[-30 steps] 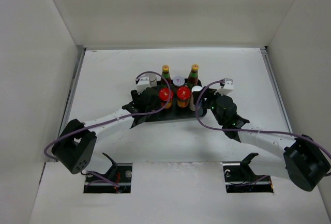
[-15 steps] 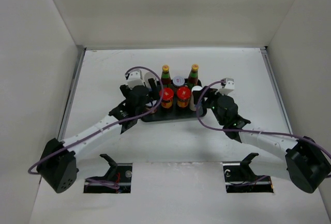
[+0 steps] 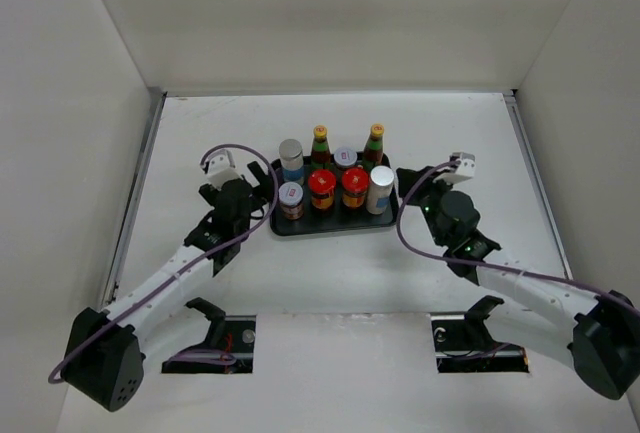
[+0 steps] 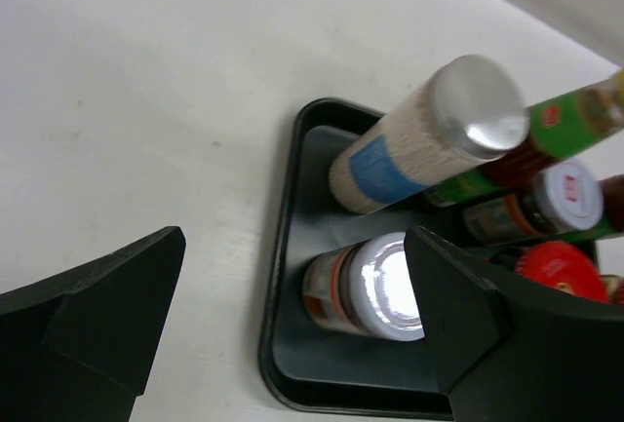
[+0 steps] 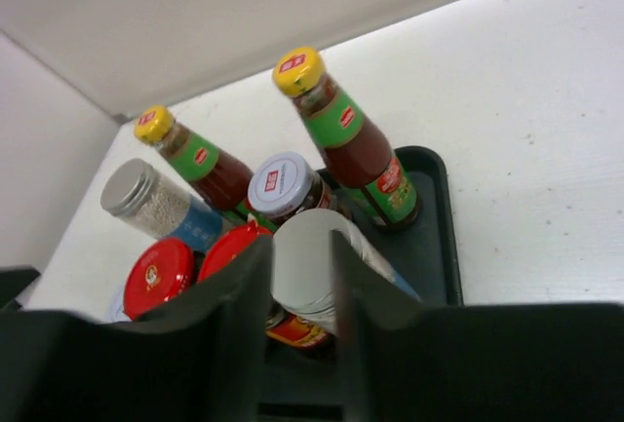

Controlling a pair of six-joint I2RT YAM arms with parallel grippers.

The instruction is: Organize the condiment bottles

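Backed the left gripper [image 4: 292, 239] off the tray's [image 3: 335, 230] left end since a second ago, baring that end. Eased the right gripper [image 5: 300, 243] off the white cylinder [image 3: 380, 189] to just past the tray's right edge.

All upright on the tray:
- **Back row:** tall silver-lidded jar [image 3: 291, 160] with a blue label; yellow-capped bottles [image 3: 320, 145], green-labelled with a red patch; a white-lidded jar [image 3: 345, 159] between the two.
- **Front row:** small jar [image 3: 291, 199] at the left corner, red-lidded jars [image 3: 321, 189], the cylinder at the right end.

Red marks on caps and white lid, a round yellow emblem on one red lid, writing too small to read. Tray near the table's [image 3: 200, 133] far edge, midway across.

Left jaws spread wide, holding nothing. Right jaws pinched narrow, a slim gap left, nothing in it.
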